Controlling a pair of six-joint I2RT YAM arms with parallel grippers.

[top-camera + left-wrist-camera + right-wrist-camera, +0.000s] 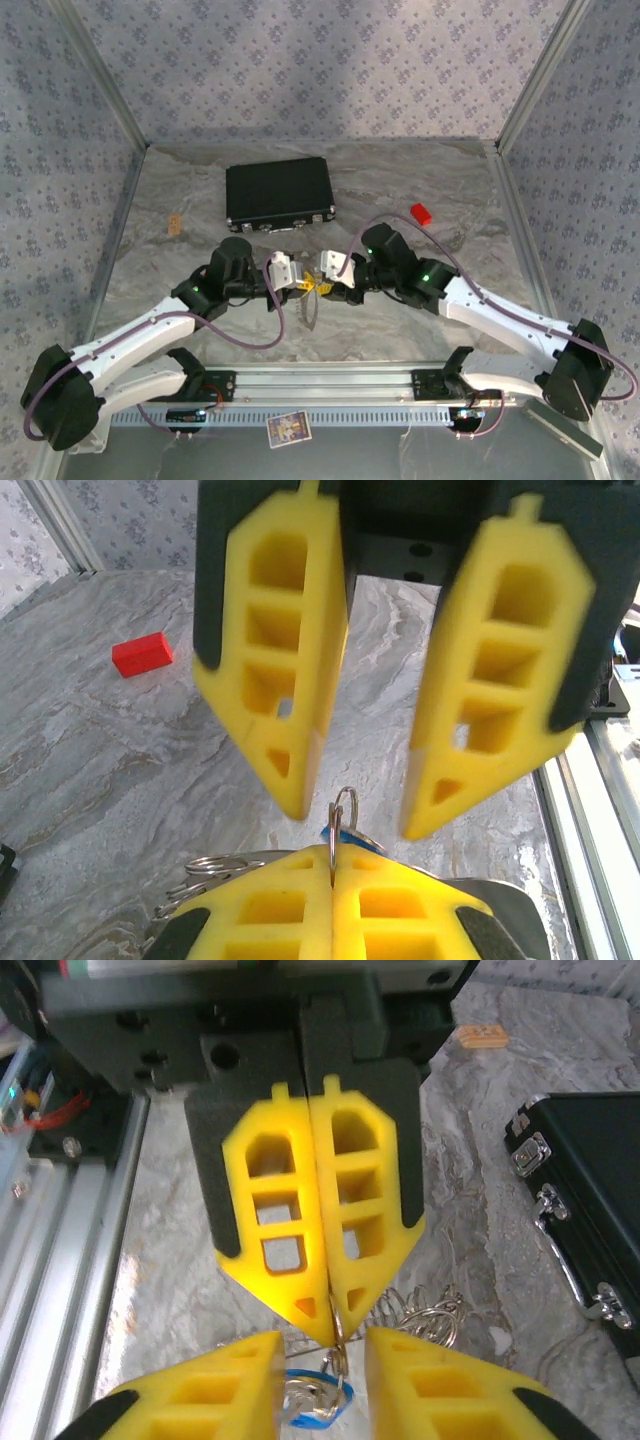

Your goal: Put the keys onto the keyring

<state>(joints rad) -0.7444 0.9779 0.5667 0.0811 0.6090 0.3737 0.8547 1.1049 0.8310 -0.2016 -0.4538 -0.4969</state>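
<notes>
My left gripper (pixel 333 865) is closed, fingers flush. My right gripper (pixel 322 1352) stands part open, tip to tip with it. Left arm (pixel 150 335) and right arm (pixel 500 315) angle inward.

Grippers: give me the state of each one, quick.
Left gripper: shut on a small metal ring.
Right gripper: open around the blue key, not gripping it.

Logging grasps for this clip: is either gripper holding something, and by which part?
The left gripper pinches a thin metal ring by its edge, at the very tips; the blue key dangles below it. The right gripper has its jaws open.
</notes>
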